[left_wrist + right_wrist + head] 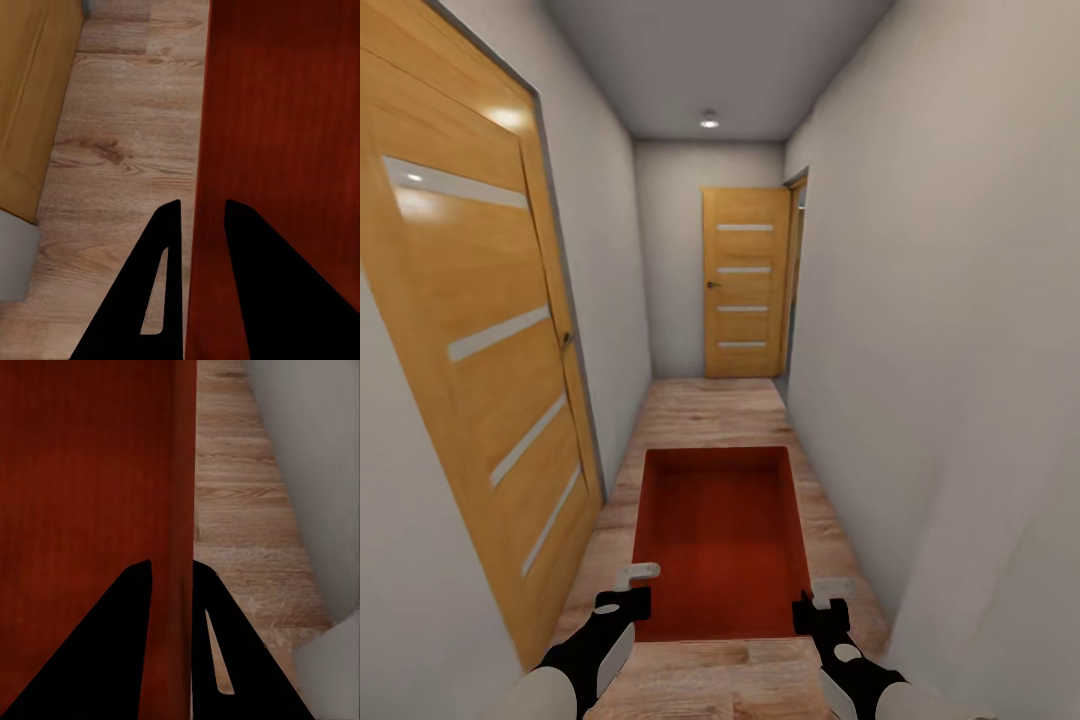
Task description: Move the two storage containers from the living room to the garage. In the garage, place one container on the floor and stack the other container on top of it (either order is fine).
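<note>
Left claw (pixel 628 590): fingers astride the bin's left wall near its near corner, one inside and one outside, closed onto the thin wall.
Right claw (pixel 822 603): same pinch on the bin's right wall, one black finger on each face.
Hallway walls (pixel 950 300): plain pale grey, smooth, narrowing toward the far end.
Floor (pixel 710 410): light wood planks with visible grain and knots.
Near door (pixel 480 330): honey-coloured wood with pale horizontal strips, on the left wall.
Far door (pixel 744 297): same wood and strips, at the corridor's end.
Bin (pixel 720 540): orange-red, rectangular, open-topped, thin-walled, finely ribbed bottom; held between both claws above the planks, in front of the robot.
Bin contents: nothing inside.
Ceiling light (pixel 708 121): small, round, glowing.
</note>
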Robot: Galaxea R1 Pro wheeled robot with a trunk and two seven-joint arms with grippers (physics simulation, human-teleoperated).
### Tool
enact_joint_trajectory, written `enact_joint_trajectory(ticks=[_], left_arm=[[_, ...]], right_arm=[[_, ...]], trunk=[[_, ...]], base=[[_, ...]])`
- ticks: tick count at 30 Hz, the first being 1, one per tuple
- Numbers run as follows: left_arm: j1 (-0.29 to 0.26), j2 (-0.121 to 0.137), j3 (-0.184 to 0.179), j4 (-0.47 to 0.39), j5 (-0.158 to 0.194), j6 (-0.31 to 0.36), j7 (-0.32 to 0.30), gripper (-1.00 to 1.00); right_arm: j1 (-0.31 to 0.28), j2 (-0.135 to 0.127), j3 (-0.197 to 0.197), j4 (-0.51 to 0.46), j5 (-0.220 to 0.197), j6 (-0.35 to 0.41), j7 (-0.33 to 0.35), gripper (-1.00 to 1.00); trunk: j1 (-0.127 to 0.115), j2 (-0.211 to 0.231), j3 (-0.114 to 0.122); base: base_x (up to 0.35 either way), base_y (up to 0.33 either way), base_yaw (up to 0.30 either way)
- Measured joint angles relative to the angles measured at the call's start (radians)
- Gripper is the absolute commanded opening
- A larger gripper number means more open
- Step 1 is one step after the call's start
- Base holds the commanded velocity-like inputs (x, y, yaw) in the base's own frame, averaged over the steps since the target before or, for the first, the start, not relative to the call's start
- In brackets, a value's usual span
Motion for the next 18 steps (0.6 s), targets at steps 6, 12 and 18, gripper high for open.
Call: enact_joint_trajectory(ticks=[6,12,18], left_arm=[[0.0,0.0,0.0,0.0,0.0,0.0,0.0,-1.0],[0.0,0.0,0.0,0.0,0.0,0.0,0.0,-1.0],[0.0,0.0,0.0,0.0,-0.001,0.0,0.0,-1.0]], right_arm=[[0.0,0.0,0.0,0.0,0.0,0.0,0.0,-1.0],[0.0,0.0,0.0,0.0,0.0,0.0,0.0,-1.0],[0.0,0.0,0.0,0.0,0.0,0.0,0.0,-1.0]], trunk=[[0.0,0.0,0.0],[0.0,0.0,0.0],[0.0,0.0,0.0]], base=[[0.322,0.082,0.0],[0.322,0.013,0.0],[0.322,0.0,0.0]])
